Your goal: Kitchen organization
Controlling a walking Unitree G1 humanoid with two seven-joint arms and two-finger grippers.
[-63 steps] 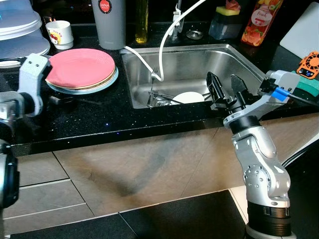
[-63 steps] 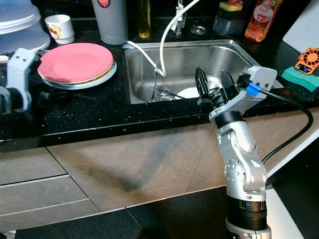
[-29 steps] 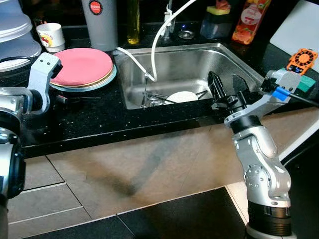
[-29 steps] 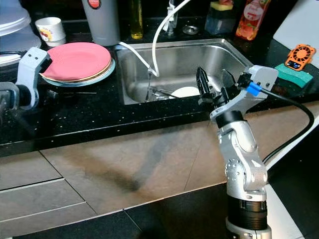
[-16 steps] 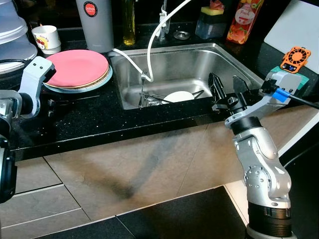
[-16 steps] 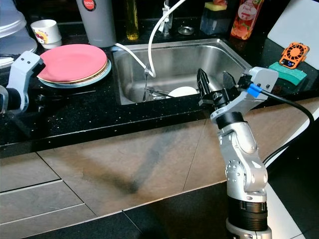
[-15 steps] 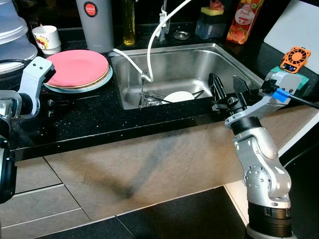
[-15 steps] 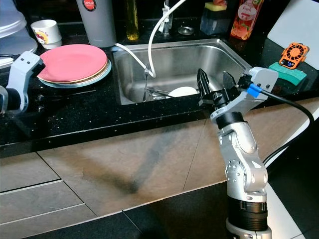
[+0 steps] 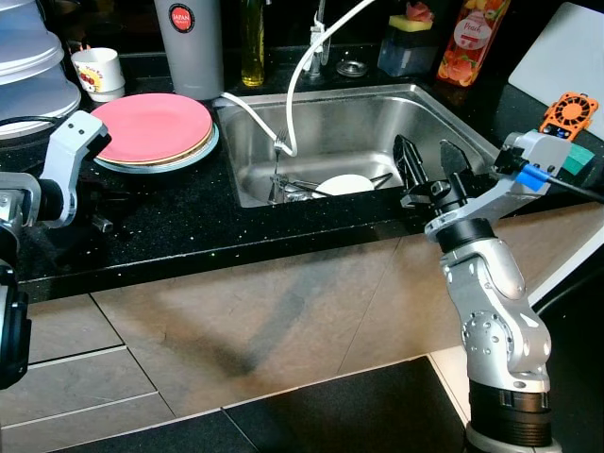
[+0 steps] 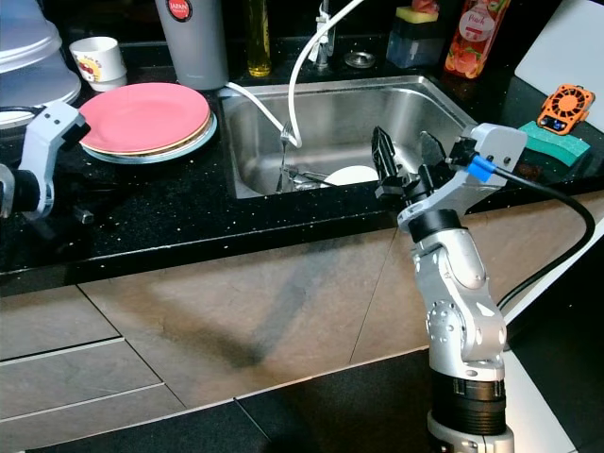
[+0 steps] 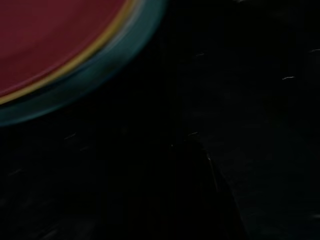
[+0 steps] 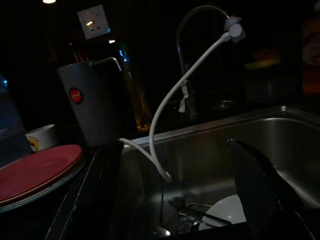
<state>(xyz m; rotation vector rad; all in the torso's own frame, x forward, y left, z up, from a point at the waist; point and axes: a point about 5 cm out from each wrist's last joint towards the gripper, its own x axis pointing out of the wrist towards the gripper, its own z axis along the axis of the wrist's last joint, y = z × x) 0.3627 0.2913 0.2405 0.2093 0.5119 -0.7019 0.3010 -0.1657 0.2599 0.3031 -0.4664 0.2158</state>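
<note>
One sink [image 9: 453,123] is sitting in the black table [image 9: 189,226], and one white plate [image 9: 344,184] is lying at its bottom beside a heap of cutlery [image 9: 297,189] too tangled to count. One white hose [image 9: 302,75] is looping from the tap down into the basin.

Left of the sink a stack of plates [image 9: 156,129] is resting on the table: one pink plate on top, at least two more rims showing under it, the exact number hard to tell. Behind the stack are standing one grey tumbler [image 9: 192,42], one white cup [image 9: 97,71] and one oil bottle [image 9: 252,47], its top cut off by the frame. A pile of pale lids or bowls [image 9: 33,66] is being cut off at the far left corner. Behind the sink one soap holder with a sponge [image 9: 408,42] and one red-labelled bottle [image 9: 469,42] are standing. On the right are lying one orange fan [image 9: 569,111] and one green sponge [image 9: 585,159].

The right gripper [image 9: 429,170] is hovering at the sink's front right edge, its jaws standing apart and holding nothing. The left gripper [image 9: 94,203] is hanging low over the table just in front of the stack; it is lost in dark shadow, so I cannot tell how its jaws are standing. The left wrist view is showing the stack's rim, blurred, with darkness around it.
</note>
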